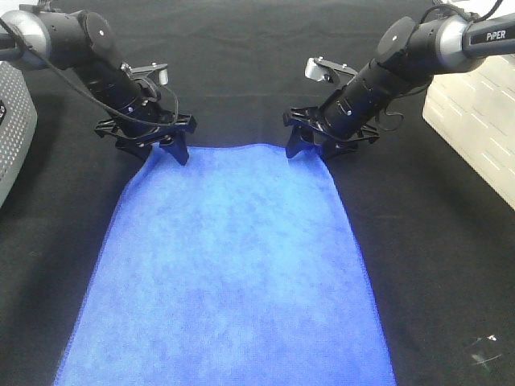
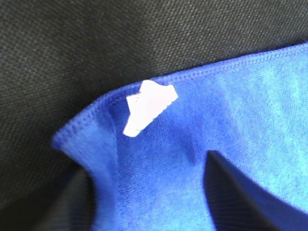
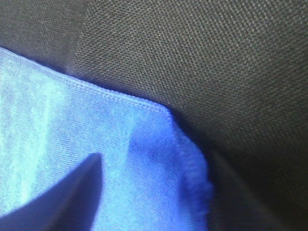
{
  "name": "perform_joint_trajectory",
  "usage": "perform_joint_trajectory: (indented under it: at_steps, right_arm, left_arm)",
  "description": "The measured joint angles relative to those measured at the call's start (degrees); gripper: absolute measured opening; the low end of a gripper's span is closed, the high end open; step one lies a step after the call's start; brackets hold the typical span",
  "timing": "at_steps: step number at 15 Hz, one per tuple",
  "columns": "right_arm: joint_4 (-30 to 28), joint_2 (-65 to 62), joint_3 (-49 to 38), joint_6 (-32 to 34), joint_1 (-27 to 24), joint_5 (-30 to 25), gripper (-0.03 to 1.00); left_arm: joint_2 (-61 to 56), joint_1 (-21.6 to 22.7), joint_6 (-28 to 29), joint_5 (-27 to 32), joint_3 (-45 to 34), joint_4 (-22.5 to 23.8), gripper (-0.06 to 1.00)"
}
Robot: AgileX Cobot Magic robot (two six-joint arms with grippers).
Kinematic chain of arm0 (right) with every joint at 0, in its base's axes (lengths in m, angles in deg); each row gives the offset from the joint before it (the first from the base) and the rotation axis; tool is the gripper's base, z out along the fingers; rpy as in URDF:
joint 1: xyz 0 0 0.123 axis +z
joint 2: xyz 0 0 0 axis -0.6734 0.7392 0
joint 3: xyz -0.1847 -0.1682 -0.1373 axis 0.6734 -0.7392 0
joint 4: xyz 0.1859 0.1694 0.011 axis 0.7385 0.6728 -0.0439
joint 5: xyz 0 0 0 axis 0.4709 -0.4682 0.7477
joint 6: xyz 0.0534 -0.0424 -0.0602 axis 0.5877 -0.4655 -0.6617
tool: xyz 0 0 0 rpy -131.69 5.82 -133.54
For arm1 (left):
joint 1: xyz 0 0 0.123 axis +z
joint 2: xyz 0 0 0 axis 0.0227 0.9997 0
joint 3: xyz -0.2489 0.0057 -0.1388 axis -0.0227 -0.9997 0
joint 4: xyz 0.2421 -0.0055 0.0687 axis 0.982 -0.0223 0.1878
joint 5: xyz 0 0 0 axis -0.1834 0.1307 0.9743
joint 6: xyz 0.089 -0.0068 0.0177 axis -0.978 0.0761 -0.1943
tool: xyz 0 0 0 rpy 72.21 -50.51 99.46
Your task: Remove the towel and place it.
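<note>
The royal-blue towel (image 1: 233,273) lies flat on the black table cloth (image 1: 241,72), running from the front edge to mid-table. My left gripper (image 1: 163,153) is down at its far left corner, with the fingers apart and straddling the corner. The left wrist view shows that corner (image 2: 159,159) with its white tag (image 2: 149,107) puckered between the two dark fingers (image 2: 231,192). My right gripper (image 1: 312,150) is down at the far right corner, fingers apart. The right wrist view shows the stitched corner (image 3: 144,144) between its fingers (image 3: 62,192).
A grey perforated box (image 1: 12,129) stands at the left edge. A white ribbed object (image 1: 475,112) stands at the right edge. A small white mark (image 1: 487,354) lies on the cloth at the front right.
</note>
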Motion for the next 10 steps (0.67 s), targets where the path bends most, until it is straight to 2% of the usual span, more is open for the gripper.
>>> perform_joint_trajectory:
  at_steps: [3, 4, 6, 8, 10]
  right_arm:
    - [-0.06, 0.17, -0.17, -0.11, 0.00, -0.11, 0.33]
    - [-0.06, 0.17, -0.17, -0.11, 0.00, -0.11, 0.33]
    - [-0.06, 0.52, -0.29, -0.17, 0.00, -0.23, 0.14]
    - [0.00, 0.63, -0.29, -0.29, 0.00, -0.23, 0.02]
    - [0.00, 0.69, -0.29, -0.29, 0.00, -0.23, 0.00]
  left_arm:
    - [0.34, 0.00, 0.00, -0.97, 0.00, -0.40, 0.24]
    - [0.34, 0.00, 0.00, -0.97, 0.00, -0.40, 0.24]
    - [0.57, 0.00, -0.92, -1.60, 0.00, -1.09, 0.06]
    - [0.63, 0.00, -2.29, -1.72, 0.00, -1.49, 0.00]
    - [0.63, 0.00, -2.64, -1.72, 0.00, -1.49, 0.00]
